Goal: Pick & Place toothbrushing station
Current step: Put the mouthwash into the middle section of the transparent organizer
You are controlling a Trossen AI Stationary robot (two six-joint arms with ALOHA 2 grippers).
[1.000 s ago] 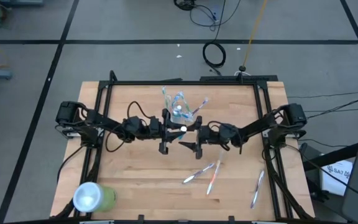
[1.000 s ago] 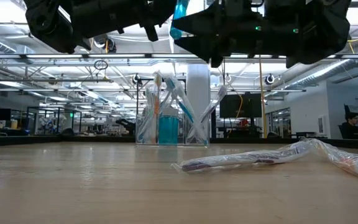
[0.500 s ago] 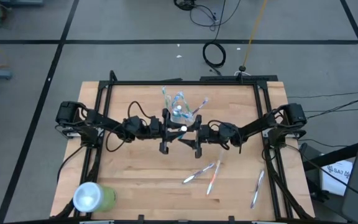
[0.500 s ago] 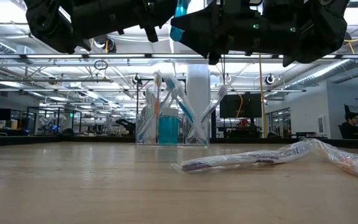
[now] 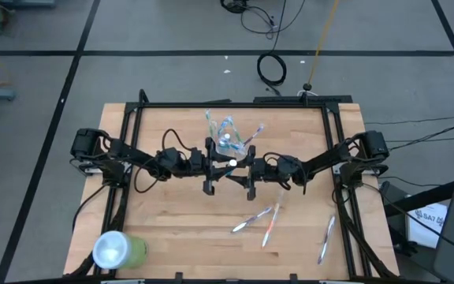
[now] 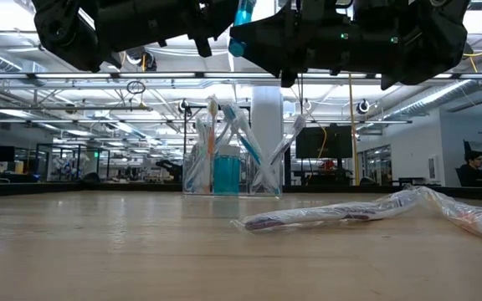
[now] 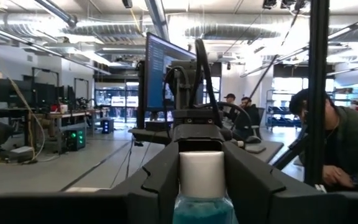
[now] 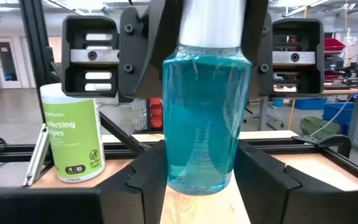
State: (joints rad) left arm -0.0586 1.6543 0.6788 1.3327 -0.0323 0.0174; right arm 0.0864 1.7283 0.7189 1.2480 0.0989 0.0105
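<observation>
Your small clear plastic cup point(image 5: 228, 136) stands at the table's far middle, crowded with leaning toothbrushes point(image 6: 211, 138); expect it to be light, thin-walled, slippery and top-heavy; take it low on the wall, gently. The right gripper point(image 5: 247, 173) pinches a blue-liquid bottle with a white cap point(image 8: 205, 112) aloft; the left gripper point(image 5: 211, 168) flanks its cap, grip impossible to tell. Since a second ago the right fingers have narrowed; the cup hasn't moved.

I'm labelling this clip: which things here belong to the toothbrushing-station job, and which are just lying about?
Job: clear cup; blue bottle between left tool and right tool; wrapped toothbrushes.
Lying about: green wipes canister; floor cable.
</observation>
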